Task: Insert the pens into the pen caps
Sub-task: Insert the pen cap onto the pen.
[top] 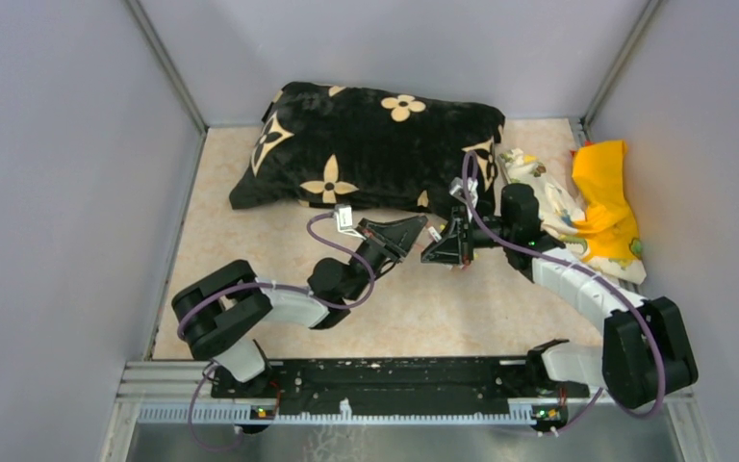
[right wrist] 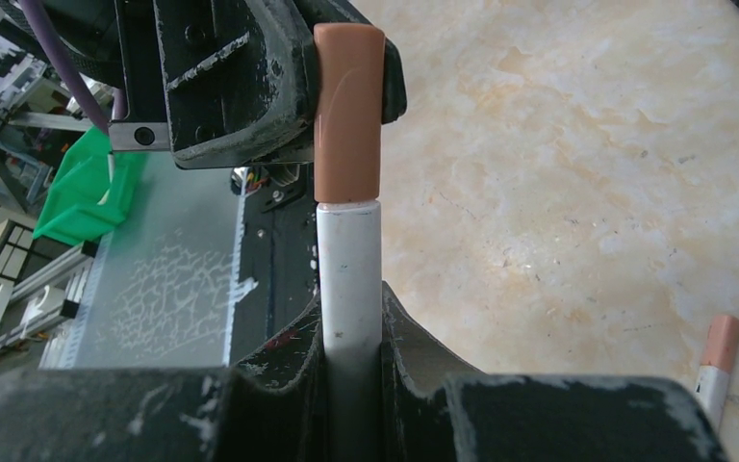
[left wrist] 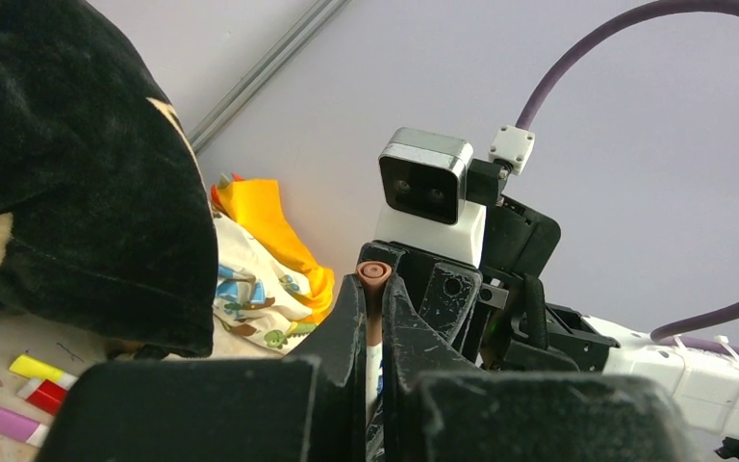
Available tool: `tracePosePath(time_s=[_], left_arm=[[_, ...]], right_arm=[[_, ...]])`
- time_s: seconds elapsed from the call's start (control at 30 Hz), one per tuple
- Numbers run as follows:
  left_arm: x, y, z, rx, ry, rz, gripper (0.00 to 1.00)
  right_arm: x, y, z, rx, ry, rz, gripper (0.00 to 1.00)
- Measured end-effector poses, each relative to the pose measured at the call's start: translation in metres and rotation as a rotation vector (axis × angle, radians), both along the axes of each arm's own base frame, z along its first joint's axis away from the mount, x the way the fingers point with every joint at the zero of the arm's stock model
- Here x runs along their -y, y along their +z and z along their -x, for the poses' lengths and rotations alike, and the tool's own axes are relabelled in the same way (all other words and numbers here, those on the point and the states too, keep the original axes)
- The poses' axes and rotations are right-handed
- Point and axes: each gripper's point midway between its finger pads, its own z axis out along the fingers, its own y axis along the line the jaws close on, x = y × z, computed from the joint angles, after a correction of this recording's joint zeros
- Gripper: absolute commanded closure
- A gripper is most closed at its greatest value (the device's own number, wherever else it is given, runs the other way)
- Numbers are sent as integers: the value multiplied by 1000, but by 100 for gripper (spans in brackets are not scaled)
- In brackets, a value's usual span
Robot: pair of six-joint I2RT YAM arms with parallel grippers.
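Right wrist: right gripper [right wrist: 350,322] clamped on pen [right wrist: 349,269] | left gripper [left wrist: 373,298] closed, empty, by cap [right wrist: 348,115], 12 o'clock of barrel | step: mating, cap looks seated | next: press along axis, release | loose capped pens 8 o'clock, left wrist

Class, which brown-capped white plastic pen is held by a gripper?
The upright brown-capped white pen, clamped in the right gripper; the other pen lies loose on the table.

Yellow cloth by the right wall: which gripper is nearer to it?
Right. The right gripper, holding the pen, is on the side toward the yellow cloth; the left gripper, holding nothing, faces it from farther away.
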Motion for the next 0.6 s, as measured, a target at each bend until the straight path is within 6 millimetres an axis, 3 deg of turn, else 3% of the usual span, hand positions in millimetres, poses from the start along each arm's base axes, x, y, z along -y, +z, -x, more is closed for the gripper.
tracePosePath(time_s=[0.2,0.6], left_arm=[[-2,10,6,21,-7,12,75],[4,13,46,70,-133,-51,55]], right_arm=[[0,8,5,29,31,-23,100],[-2,24,6,113,55,-64,100]])
